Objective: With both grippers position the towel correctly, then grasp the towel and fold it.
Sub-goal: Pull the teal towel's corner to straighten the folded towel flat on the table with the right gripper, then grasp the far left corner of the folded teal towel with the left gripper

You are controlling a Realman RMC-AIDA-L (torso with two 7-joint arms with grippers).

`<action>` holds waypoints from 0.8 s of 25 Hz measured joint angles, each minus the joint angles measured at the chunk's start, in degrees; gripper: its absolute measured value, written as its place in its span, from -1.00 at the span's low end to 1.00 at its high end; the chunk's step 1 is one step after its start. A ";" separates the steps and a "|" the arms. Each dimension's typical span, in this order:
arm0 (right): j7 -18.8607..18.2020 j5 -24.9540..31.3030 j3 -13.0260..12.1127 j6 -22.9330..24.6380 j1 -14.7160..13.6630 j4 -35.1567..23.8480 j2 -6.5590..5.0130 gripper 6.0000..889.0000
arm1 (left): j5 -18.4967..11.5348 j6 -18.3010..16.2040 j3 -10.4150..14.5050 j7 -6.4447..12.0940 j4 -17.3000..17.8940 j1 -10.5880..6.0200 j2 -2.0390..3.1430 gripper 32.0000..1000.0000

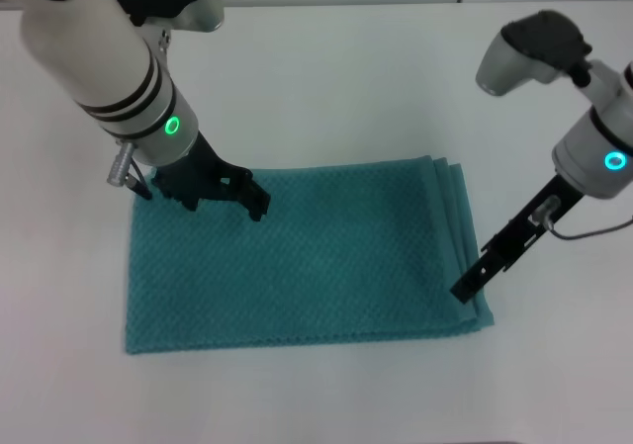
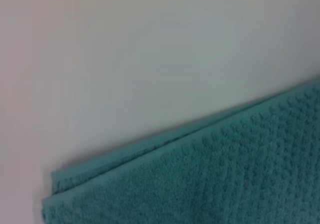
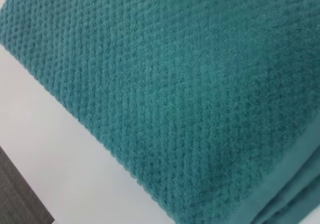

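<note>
The teal towel (image 1: pixel 297 261) lies flat and folded on the white surface (image 1: pixel 326 78) in front of me, its layered edges stepped along its right side. My left gripper (image 1: pixel 252 199) sits low over the towel's far left corner; it is open. My right gripper (image 1: pixel 465 291) angles down to the towel's near right edge, and I cannot tell whether it is open or closed. My left wrist camera shows a layered towel corner against the bare surface.
</note>
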 joint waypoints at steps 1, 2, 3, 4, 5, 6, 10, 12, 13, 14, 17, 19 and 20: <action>0.23 0.02 0.05 0.36 0.00 -0.87 -0.04 0.94 | 0.01 -0.10 -0.05 0.00 0.51 0.33 0.02 0.81; 0.47 0.00 0.23 0.74 -0.08 -1.90 -0.04 0.93 | 0.07 -0.26 -0.13 0.00 1.03 0.70 0.06 0.81; 0.73 0.05 0.47 1.10 -0.26 -3.14 -0.07 0.93 | 0.12 -0.42 -0.17 0.00 1.33 0.99 0.09 0.81; 0.98 0.29 0.75 1.47 -0.59 -4.89 -0.14 0.93 | 0.17 -0.56 -0.23 0.00 1.53 1.21 0.15 0.81; 1.33 0.43 1.13 1.92 -1.12 -6.87 -0.16 0.93 | 0.20 -0.60 -0.25 0.00 1.59 1.32 0.18 0.81; 1.73 0.54 1.57 2.43 -1.75 -9.04 -0.23 0.93 | 0.22 -0.65 -0.27 0.00 1.61 1.42 0.21 0.81; 3.55 0.75 2.91 4.19 -3.60 -16.70 -0.50 0.93 | 0.49 -1.01 -0.63 0.01 1.62 1.79 0.22 0.81; 4.40 0.77 3.09 4.35 -3.79 -18.19 -0.82 0.93 | 1.05 -1.33 -0.98 0.02 1.66 2.14 0.22 0.81; 4.84 0.76 3.09 4.38 -3.80 -18.61 -1.01 0.93 | 1.49 -1.49 -1.20 0.03 1.73 2.37 0.22 0.81; 5.27 0.75 3.10 4.43 -3.81 -19.03 -1.24 0.93 | 1.70 -1.65 -1.45 0.04 1.80 2.56 0.22 0.81; 6.00 0.66 3.13 4.90 -3.83 -19.60 -1.60 0.93 | 2.24 -2.04 -2.24 0.13 2.19 2.98 0.22 0.81; 6.21 0.50 3.14 5.01 -3.84 -19.67 -1.67 0.93 | 2.47 -2.13 -2.40 0.11 2.32 3.07 0.22 0.81; 6.30 0.38 3.14 5.04 -3.85 -19.69 -1.67 0.93 | 2.52 -2.14 -2.43 0.05 2.34 3.10 0.22 0.81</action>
